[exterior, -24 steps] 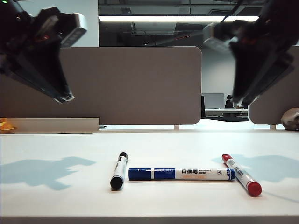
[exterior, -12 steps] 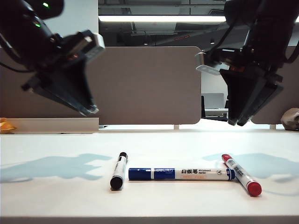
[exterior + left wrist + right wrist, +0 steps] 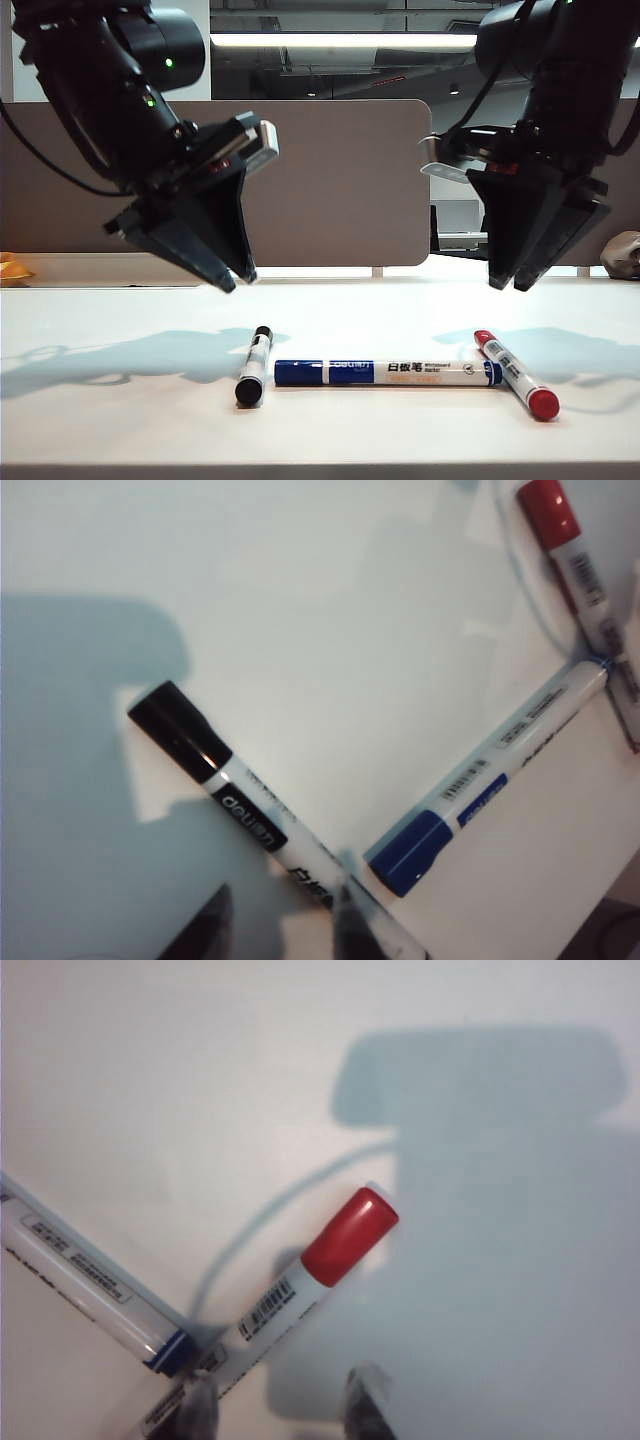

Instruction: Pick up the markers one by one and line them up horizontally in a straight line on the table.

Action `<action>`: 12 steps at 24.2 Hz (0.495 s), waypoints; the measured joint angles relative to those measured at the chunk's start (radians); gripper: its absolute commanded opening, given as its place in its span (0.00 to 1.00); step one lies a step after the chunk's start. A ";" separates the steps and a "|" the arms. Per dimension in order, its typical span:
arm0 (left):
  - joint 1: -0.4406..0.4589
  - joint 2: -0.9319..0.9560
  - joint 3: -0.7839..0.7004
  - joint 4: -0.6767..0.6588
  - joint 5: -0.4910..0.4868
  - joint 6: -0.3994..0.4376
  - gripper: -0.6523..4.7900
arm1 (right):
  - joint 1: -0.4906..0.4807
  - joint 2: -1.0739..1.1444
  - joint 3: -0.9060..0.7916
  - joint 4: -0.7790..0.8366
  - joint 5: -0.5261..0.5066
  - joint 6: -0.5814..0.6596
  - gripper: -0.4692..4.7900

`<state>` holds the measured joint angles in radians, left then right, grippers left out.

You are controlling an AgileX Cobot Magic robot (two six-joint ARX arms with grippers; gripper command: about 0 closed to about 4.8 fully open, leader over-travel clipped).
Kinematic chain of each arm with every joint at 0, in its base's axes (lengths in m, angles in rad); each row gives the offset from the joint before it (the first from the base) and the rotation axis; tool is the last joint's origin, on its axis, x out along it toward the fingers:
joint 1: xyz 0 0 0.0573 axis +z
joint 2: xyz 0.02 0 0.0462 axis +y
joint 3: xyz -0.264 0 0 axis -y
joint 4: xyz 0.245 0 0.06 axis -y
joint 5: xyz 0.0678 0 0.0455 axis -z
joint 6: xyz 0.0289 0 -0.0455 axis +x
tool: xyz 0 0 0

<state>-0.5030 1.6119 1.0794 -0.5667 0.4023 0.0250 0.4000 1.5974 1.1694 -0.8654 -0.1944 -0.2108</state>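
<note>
- Three slim cylindrical markers lie flat on the table point(image 3: 120, 420), near its front edge: glossy white barrels with printed text.
- Black marker point(image 3: 254, 364) sits leftmost, angled front-to-back, its black cap away from the camera in the exterior view.
- Blue marker point(image 3: 388, 373) lies horizontal in the middle, with a blue band and end cap; its left end is just beside the black marker, not touching.
- Red marker point(image 3: 517, 374) is diagonal on the right; the blue marker's right end meets its barrel.
- Table is smooth, matte white and plain; brown-grey rounded partition panels point(image 3: 340, 180) stand behind it.
- Left gripper point(image 3: 239, 280) hangs above and behind the black marker, fingers apart, holding nothing.
- Right gripper point(image 3: 508, 284) hangs above the red marker, fingers parted, empty.
- Compared with a second ago, both arms have dropped lower and moved inward; the left gripper has moved more. The markers have not moved.
</note>
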 measured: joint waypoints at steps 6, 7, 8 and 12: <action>0.000 0.024 0.000 0.006 -0.023 -0.042 0.45 | 0.000 0.021 0.000 0.000 0.012 0.000 0.40; -0.001 0.026 0.000 0.006 -0.025 -0.043 0.45 | 0.000 0.023 0.000 0.000 0.012 0.000 0.42; -0.002 0.027 0.000 0.008 -0.026 -0.050 0.45 | 0.000 0.025 0.000 0.000 0.012 0.000 0.42; -0.010 0.052 0.001 0.031 -0.030 -0.081 0.45 | 0.001 0.041 0.000 0.001 0.011 0.004 0.43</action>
<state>-0.5133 1.6638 1.0801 -0.5362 0.3725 -0.0563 0.4007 1.6382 1.1690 -0.8642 -0.1833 -0.2070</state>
